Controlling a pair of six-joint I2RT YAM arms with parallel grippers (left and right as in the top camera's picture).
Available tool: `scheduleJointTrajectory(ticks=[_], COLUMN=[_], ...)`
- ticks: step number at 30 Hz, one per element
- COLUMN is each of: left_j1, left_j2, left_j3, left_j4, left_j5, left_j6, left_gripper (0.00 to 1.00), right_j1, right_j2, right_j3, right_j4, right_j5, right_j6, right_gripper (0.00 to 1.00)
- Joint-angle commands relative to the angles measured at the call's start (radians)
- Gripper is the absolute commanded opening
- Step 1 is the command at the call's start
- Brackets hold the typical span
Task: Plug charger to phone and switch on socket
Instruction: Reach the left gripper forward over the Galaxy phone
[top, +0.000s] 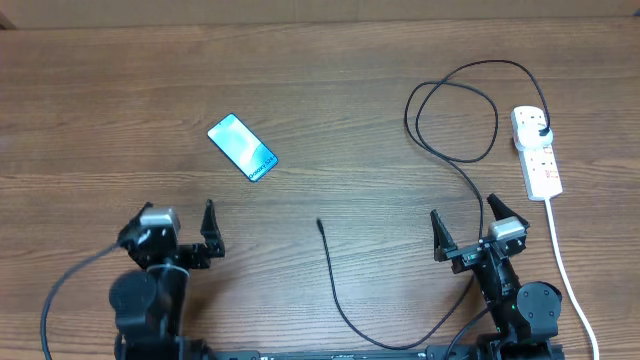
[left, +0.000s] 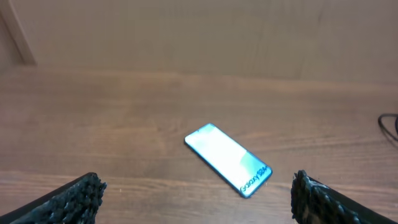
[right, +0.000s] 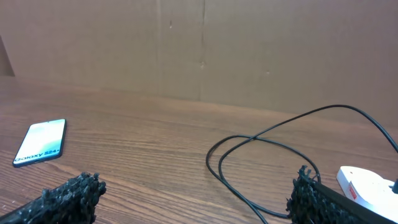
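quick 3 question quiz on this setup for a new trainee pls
1. True or false: the charger is plugged into the socket.
2. Which is nearer the phone? A) left gripper B) right gripper
3. Fill in: the jaws of both grippers stand ___.
Key: 1 true; 2 A; 3 open.

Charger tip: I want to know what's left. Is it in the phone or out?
Out: the charger tip lies on the table, apart from the phone.
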Motion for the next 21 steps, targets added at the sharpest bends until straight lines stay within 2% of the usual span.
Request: scheduleJointTrajectory(ticks=[1,10,21], left_j1=[0.006,0.006,0.003], left_j2=[0.132,0.511,0.647], left_j3=[0.106,0.386,0.412], left_j4=[0.004,-0.121,-0.123], left_j5=[-0.008,0.033,0.170], left_j6=[-0.037,-0.054,-0.051], left_gripper=[1.00,1.00,1.00], right_j1=[0.006,0.006,0.006], right_j2=[-0.012,-0.012,-0.012], right_j3=[-0.011,-0.011,-0.011], right_j4=[0.006,0.006,0.006], right_j5=[0.002,0.002,0.002], right_j6=[0.006,0.006,0.006], right_gripper=[1.00,1.00,1.00])
